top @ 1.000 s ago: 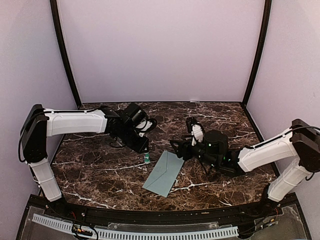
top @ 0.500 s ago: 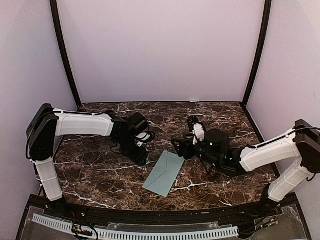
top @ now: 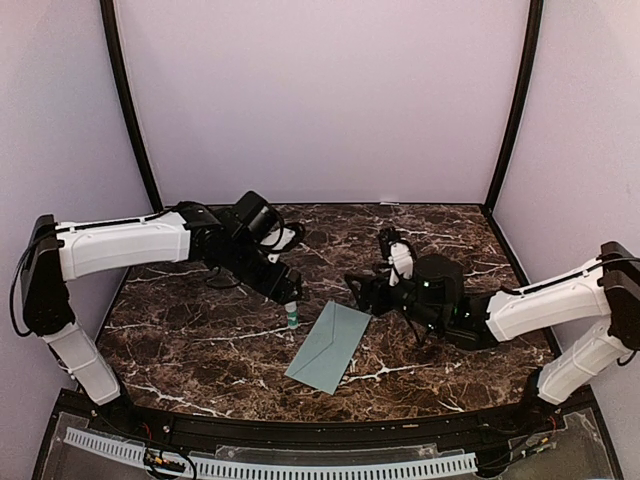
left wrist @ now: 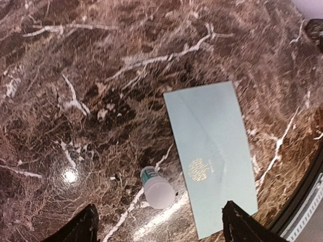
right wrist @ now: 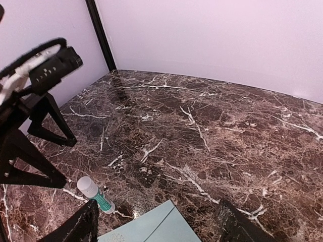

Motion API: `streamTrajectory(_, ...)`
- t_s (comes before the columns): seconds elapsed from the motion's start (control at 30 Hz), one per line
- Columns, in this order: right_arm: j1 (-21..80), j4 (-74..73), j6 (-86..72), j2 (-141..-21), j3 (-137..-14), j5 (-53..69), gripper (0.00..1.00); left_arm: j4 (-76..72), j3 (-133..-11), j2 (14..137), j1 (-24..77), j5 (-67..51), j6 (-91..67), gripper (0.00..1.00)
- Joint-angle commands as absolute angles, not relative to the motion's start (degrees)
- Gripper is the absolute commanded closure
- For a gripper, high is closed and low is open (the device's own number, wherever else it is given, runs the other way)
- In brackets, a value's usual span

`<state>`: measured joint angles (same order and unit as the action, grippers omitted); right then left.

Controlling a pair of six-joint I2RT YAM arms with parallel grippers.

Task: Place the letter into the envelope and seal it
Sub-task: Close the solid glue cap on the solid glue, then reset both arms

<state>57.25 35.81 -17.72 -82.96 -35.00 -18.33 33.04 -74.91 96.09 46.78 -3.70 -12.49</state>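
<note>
Two open grippers on my screens, left gripper (left wrist: 160, 228) lifted off the white-capped tube (left wrist: 157, 189) since before, tube just beside the envelope (top: 327, 347) flat on the marble table (top: 190, 345), right gripper (right wrist: 157, 228) empty nearby.

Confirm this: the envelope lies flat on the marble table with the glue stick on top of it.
Wrong. The glue stick is on the table beside the envelope, not touching it; the left wrist view shows the gap. The envelope does lie flat.
</note>
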Motion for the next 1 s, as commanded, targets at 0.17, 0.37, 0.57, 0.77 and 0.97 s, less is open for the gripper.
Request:
streamTrajectory(0.17,51.53,17.99,-16.07,-79.39,-45.61,-18.51,0.07,18.68,-72.68,88.05,40.8,-7.56,-15.94,0.12)
streamTrajectory(0.37,37.55,7.61,-18.24,-81.35,-48.98,-12.91,0.04,-3.41,-62.59,87.06,27.66,-9.16,-19.7,0.1)
streamTrajectory(0.57,18.39,11.06,-17.31,-75.93,-41.55,-7.8,0.03,-25.52,-44.61,85.22,6.38,-11.89,-25.17,0.04)
streamTrajectory(0.77,2.72,20.91,-13.16,-63.19,-30.06,-3.65,0.03,-42.56,-28.6,80.5,-7.85,-6.53,-24.52,0.04)
streamTrajectory(0.97,-1.66,37.4,-7.02,-54.48,-18.22,-3.3,0.02,-56.92,-15.54,72.17,-8.1,3.04,-13.8,0.04)
